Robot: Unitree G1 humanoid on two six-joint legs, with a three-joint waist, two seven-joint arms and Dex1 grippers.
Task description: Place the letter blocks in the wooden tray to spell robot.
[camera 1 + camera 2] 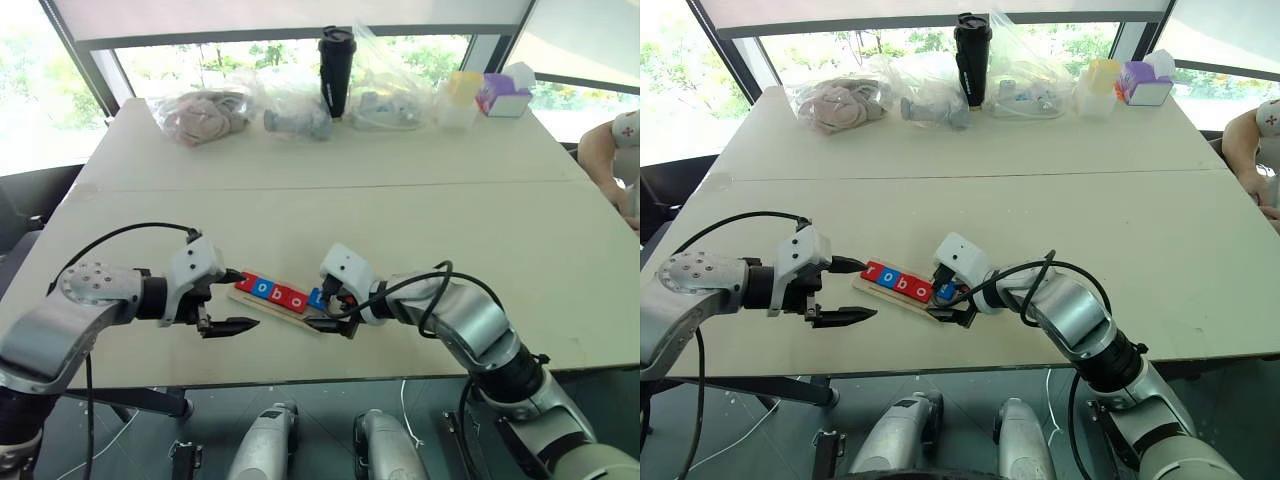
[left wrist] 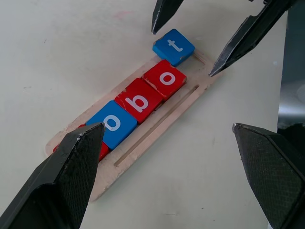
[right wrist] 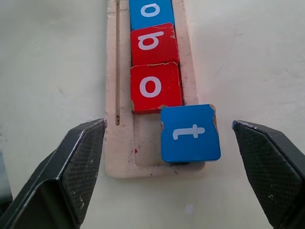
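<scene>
Lower centre: five letter blocks [image 2: 141, 100] in wooden tray [image 2: 157, 131], reading r-o-b-o-t; "t" block [image 3: 189, 133] askew. Left gripper [image 1: 228, 301] and right gripper [image 3: 171, 167] both spread wide, holding nothing.

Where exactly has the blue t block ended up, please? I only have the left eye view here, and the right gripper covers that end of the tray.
Observer: The blue t block lies askew at the end of the wooden tray, overhanging one long rim rather than sitting flat in the slot.
Operator: Thank you. Has the right gripper let go of it?
Observer: Yes, the right gripper is open, its fingers standing apart on either side of the block.
Operator: And are the other letters seated?
Observer: The red o, red b and blue o sit in a row in the slot; the first red block is at the far end.
</scene>
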